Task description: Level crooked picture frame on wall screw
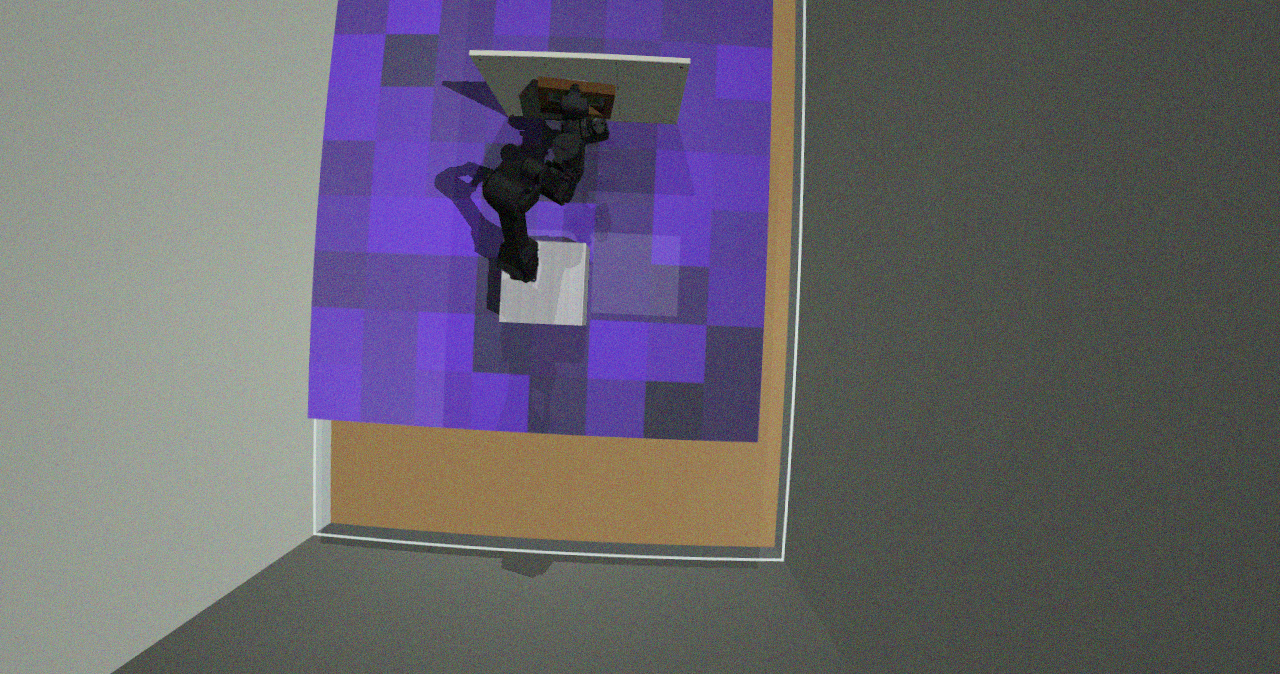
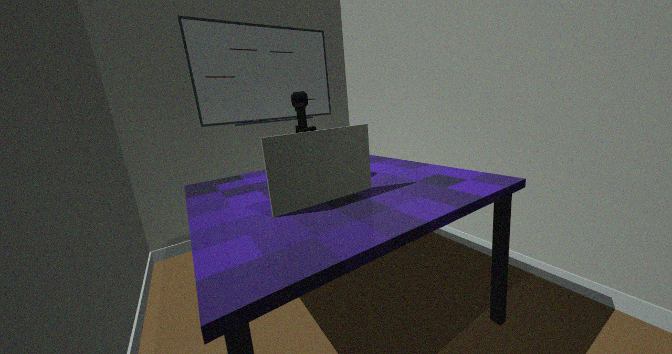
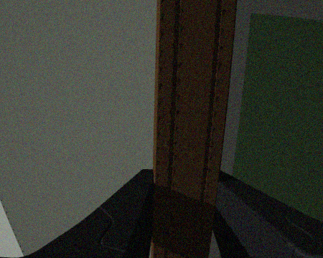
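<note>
The picture frame (image 1: 605,90) (image 3: 194,89) is brown wood with dark grooves, a pale mat and a green picture. It hangs against the front of the upright grey panel (image 1: 651,88) (image 2: 319,168) (image 3: 72,89). My gripper (image 3: 179,180) is shut on one rail of the frame, with a dark finger on either side of it. In the top view the arm covers much of the frame, and its tilt cannot be told clearly. The screw and the notched strip are hidden. In the exterior view the panel's back hides the frame and the gripper.
The panel stands on the purple patchwork table (image 1: 716,356) (image 2: 225,258). The black arm (image 1: 512,191) (image 2: 301,116) reaches to the panel from on top of a white block (image 1: 563,294). A whiteboard (image 2: 263,88) hangs on the room's wall.
</note>
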